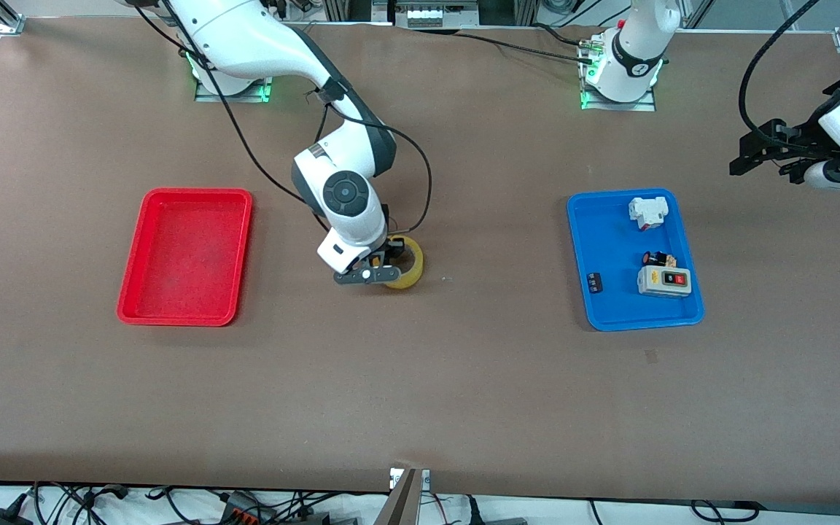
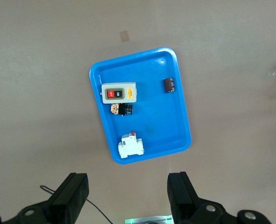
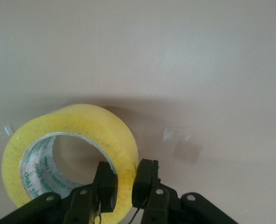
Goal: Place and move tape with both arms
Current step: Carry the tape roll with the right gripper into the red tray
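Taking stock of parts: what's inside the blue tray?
In the blue tray: a grey switch box with red and black buttons, a white breaker, a small black-and-tan part, and a small dark component. Nothing is stacked; anything beneath them is hidden.

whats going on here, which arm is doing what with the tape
The right gripper is down at the middle of the table, shut on the wall of the tape, one finger inside the hole and one outside. The roll is held just off the table between the red tray and the blue tray. The left gripper waits, open, up over the blue tray, which holds a grey switch box and small parts.
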You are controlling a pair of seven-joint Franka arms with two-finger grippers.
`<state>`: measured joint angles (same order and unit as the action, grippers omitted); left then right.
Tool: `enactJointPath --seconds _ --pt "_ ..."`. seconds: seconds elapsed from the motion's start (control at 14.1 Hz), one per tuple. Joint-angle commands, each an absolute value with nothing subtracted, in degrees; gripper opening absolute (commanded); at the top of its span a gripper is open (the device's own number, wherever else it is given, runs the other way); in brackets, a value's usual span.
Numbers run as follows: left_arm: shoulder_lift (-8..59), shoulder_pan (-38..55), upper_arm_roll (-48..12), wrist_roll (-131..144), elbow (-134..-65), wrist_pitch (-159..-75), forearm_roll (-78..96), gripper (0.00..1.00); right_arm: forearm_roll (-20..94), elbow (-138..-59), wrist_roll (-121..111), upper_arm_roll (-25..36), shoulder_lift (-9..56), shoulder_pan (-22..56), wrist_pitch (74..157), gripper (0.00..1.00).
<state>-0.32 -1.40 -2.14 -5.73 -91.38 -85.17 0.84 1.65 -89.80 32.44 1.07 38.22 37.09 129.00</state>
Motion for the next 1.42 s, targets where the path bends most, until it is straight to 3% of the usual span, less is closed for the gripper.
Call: enactJointPath --seconds 0.0,0.14,0.35,0.64,0.92,0.99,1.06,1.14,1.21,1.35 --pt "-0.53 -1.41 -1.85 -4.48 -90.79 -84.9 1.58 1.0 1.23 -88.77 29.73 3.77 30.17 32.19 118.96 0.0" --pt "-0.53 -1.49 -1.85 -4.4 -90.79 -84.55 1.58 1.0 1.4 -91.57 18.43 3.87 26.12 24.64 112.26 0.0" --pt "-0.53 -1.49 -1.85 -4.13 -90.7 -84.29 1.67 1.0 1.32 -97.71 10.82 3.87 21.46 13.13 108.9 0.0" --pt "-0.62 -1.49 -2.02 -4.04 -90.7 -83.85 1.67 1.0 0.97 -108.6 1.71 4.04 20.56 2.75 115.98 0.0" --pt "-0.62 -1.49 -2.02 -4.04 -90.7 -83.93 1.67 1.0 -1.05 -114.96 -0.79 4.22 20.91 0.97 124.53 0.05" --pt "-0.53 -1.49 -2.02 -4.04 -90.7 -83.94 1.67 1.0 -1.14 -115.05 -0.88 4.22 21.53 0.36 125.06 0.12" --pt "-0.61 -1.49 -1.93 -4.13 -90.7 -83.94 1.67 1.0 -1.32 -115.05 -0.88 4.22 22.06 0.09 125.07 0.37" --pt "-0.62 -1.49 -2.02 -4.13 -90.7 -83.94 1.67 1.0 -1.32 -114.96 -0.62 4.22 21.71 -0.09 124.46 0.86" --pt "-0.53 -1.49 -2.02 -4.13 -90.7 -83.94 1.67 1.0 -1.32 -114.53 -0.35 4.22 20.4 -0.09 122.63 1.0" --pt "-0.61 -1.58 -2.02 -4.22 -90.7 -83.94 1.67 1.0 -1.32 -111.12 0.18 4.13 16.02 0.35 112.81 1.0"
